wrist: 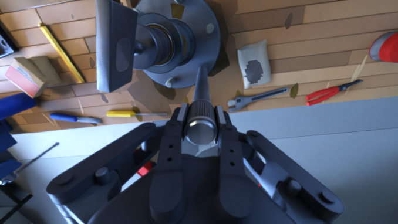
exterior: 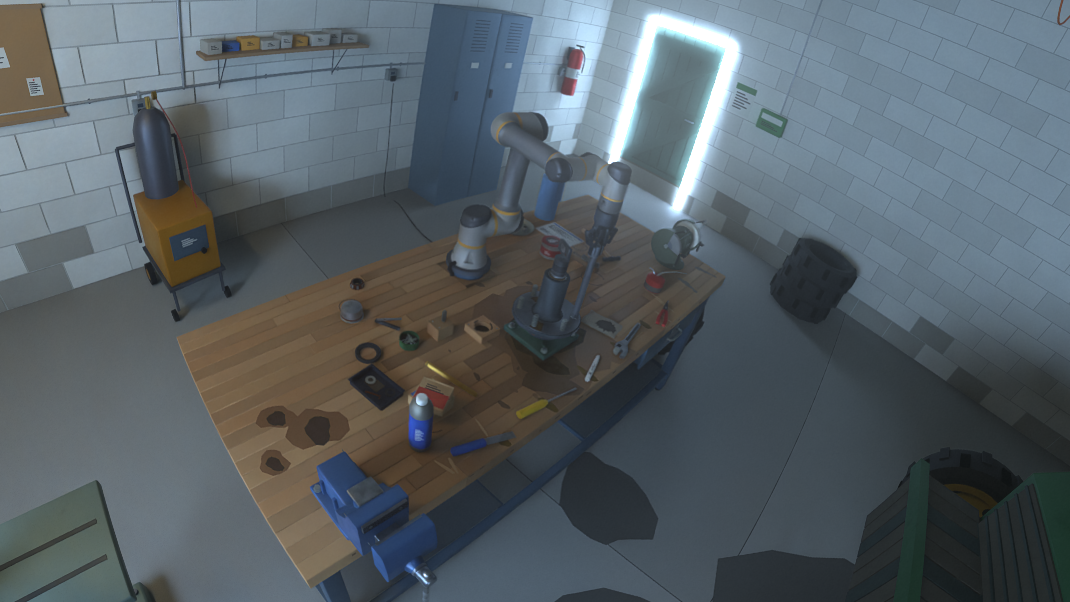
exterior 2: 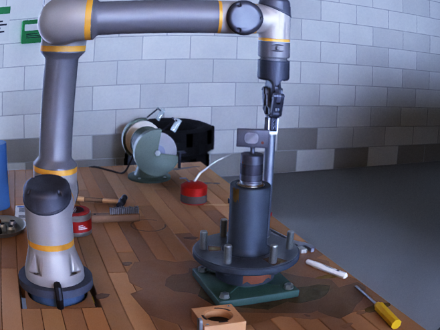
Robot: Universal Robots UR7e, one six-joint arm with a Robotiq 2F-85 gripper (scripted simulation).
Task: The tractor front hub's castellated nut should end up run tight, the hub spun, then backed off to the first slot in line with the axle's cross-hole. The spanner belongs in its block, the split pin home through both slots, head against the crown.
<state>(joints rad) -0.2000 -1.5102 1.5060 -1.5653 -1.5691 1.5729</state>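
The spanner's flat head [exterior 2: 251,138] sits over the top of the tractor hub [exterior 2: 249,213], above the nut and axle end. A separate long round bar [exterior 2: 270,161] [wrist: 201,88] runs down beside the hub barrel. At the bar's upper, knurled end my gripper [exterior 2: 273,123] [wrist: 201,118] [exterior: 596,243] is closed around the bar. The hub stands upright on a green base plate [exterior 2: 245,284], with studs around its flange. A wooden block with a round hole [exterior 2: 218,317] [exterior: 482,328] lies in front of the hub. I cannot make out the split pin.
The wooden bench [exterior: 419,352] carries a bench grinder [exterior 2: 148,153], a red tin [exterior 2: 194,192], an adjustable wrench [wrist: 256,98], red pliers [wrist: 333,91], a yellow screwdriver [wrist: 132,113] and a grey rag [wrist: 254,67]. The bench edge runs just beyond the hub.
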